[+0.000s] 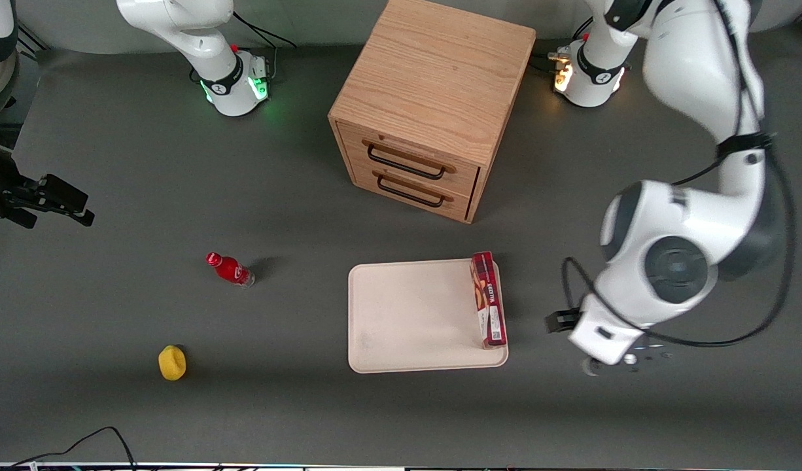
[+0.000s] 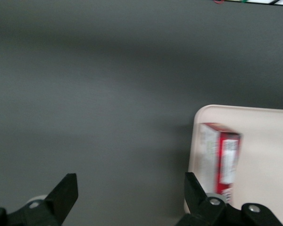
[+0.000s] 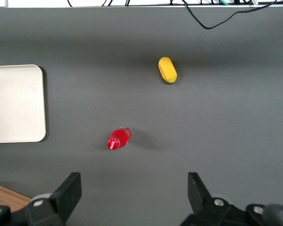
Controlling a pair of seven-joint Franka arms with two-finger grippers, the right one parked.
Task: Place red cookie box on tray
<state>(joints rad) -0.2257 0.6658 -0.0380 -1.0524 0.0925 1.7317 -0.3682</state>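
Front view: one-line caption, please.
Dark-red cookie box rests on cream tray; left gripper, open, hangs beside it.

No lettering on the red cookie box (image 1: 488,299) (blurred) reads.

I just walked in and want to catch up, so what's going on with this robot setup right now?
The long, narrow dark-red cardboard cookie box already rests on the large flat cream-white tray, along the tray's edge toward the working arm's end of the table. The left arm's gripper is open, holds nothing and hangs over bare table beside the tray. The placing looks done.
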